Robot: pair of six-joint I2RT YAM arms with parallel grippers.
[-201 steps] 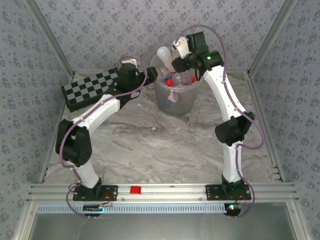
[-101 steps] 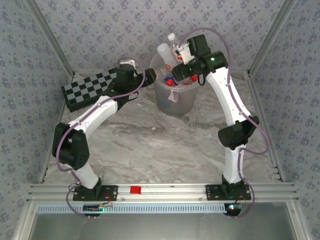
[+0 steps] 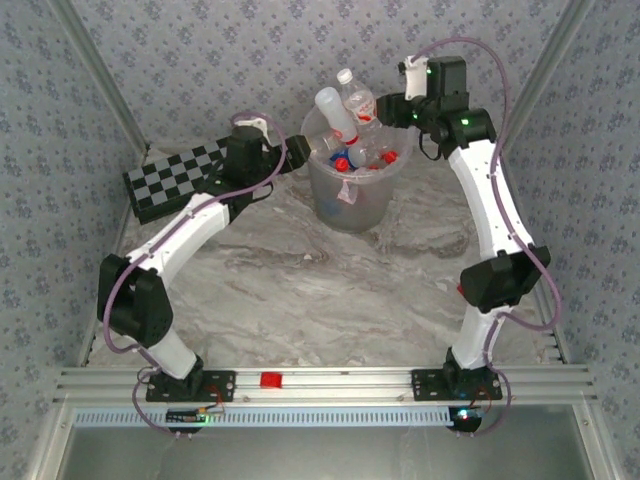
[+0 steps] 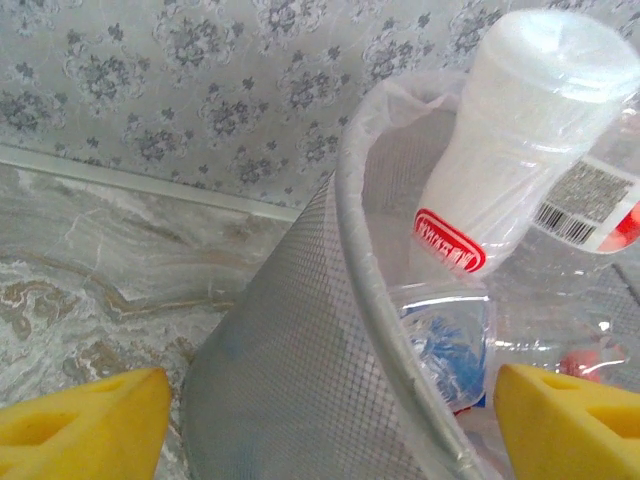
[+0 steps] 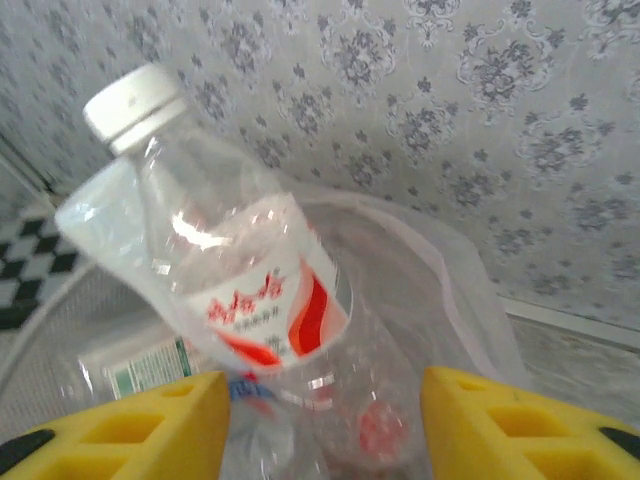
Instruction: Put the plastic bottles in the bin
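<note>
Plastic-lined mesh walls barely contain the haul: the bin (image 3: 352, 205) stands at the far middle of the marbled desk (image 3: 300, 280), heaped with plastic bottles (image 3: 362, 158), two of which poke above its rim.

One is a white-capped bottle (image 5: 240, 270) with a red-and-white label. It leans cap-up towards the far left, propped on the pile beneath it. The right pincer (image 5: 325, 425) hovers at the bin's far right edge with its yellow pads (image 5: 130, 430) partly spread. The bottle rises beyond the gap and neither pad presses it, so the pile alone appears to carry it.

Beside it stands an upturned bottle (image 4: 520, 130), base to the sky, with a small red logo on its frosted white side. It probably stands that high because the bin is too full for it to sink.

The left pincer (image 4: 320, 425) waits at the bin's left side, also spread and pinching nothing. The meshed wall and liner-wrapped rim rise between its pads. From there it looks placed to steady the bin or to nudge a tall bottle down.

Red and blue caps show among the crushed, glinting bottles below. A black-and-white chessboard (image 3: 170, 180) lies to the left, well apart from the bin. Every bottle seen is inside the bin, so the job looks at or near its end, though the two leaning bottles could yet topple out.
</note>
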